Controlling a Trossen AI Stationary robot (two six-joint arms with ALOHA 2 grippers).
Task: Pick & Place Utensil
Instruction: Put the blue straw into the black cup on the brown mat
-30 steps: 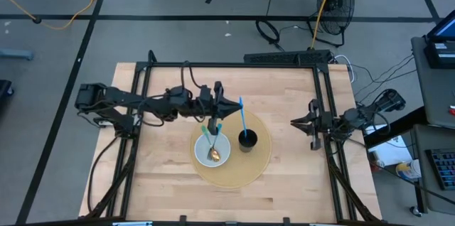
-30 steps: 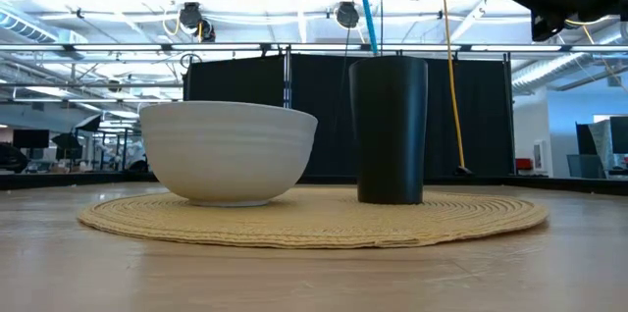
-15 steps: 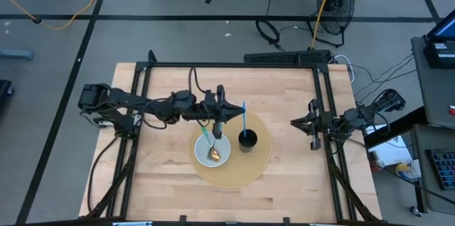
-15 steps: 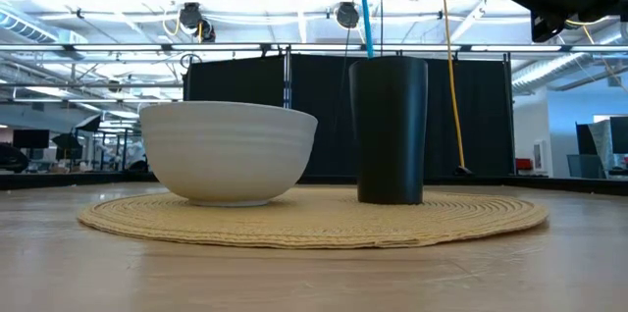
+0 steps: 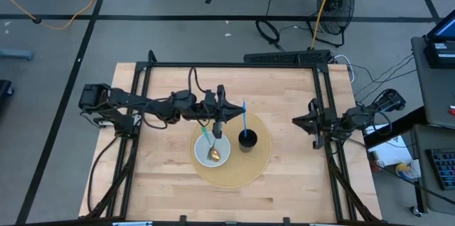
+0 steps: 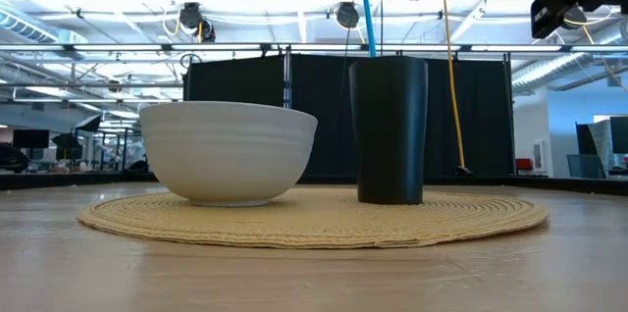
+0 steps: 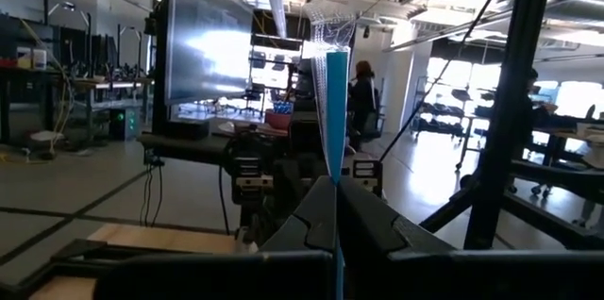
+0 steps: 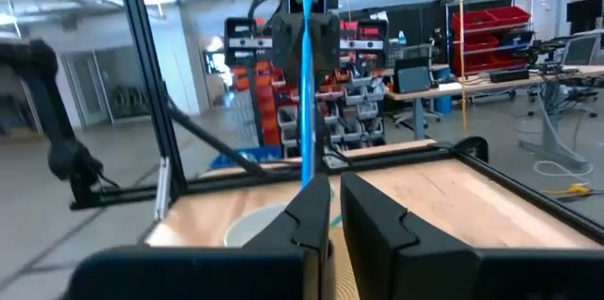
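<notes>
A blue utensil (image 5: 243, 116) stands upright with its lower end inside a black cup (image 5: 247, 141) (image 6: 390, 126). The cup and a white bowl (image 5: 198, 151) (image 6: 228, 150) sit on a round woven placemat (image 5: 261, 163). In the bowl lies a gold spoon (image 5: 213, 156), whose green handle leans on the far rim. My left gripper (image 5: 233, 111) (image 7: 335, 187) hovers above the bowl's far side, level and pointing at the cup, and is shut on the blue utensil. My right gripper (image 5: 295, 121) (image 8: 335, 191) waits near the table's right edge, slightly open. My left gripper pinches the blue utensil's upper handle (image 7: 333, 170) between its two fingers. It comes level from the table's left, and the fingers lie across the handle. The utensil stands upright, its top rises above the fingers, and its lower end (image 6: 372, 49) dips into the black cup.
Black frame rails run along the table's left, far and right edges (image 5: 234, 65). Bare wood lies in front of the placemat (image 5: 170, 190) and between the placemat and my right gripper. The room behind holds benches, racks and a person far off (image 7: 361, 92).
My left gripper has shifted a little toward the cup and slightly down, staying shut. The blue utensil moved with it and now stands a bit more upright in the cup. My right gripper has risen slightly.
</notes>
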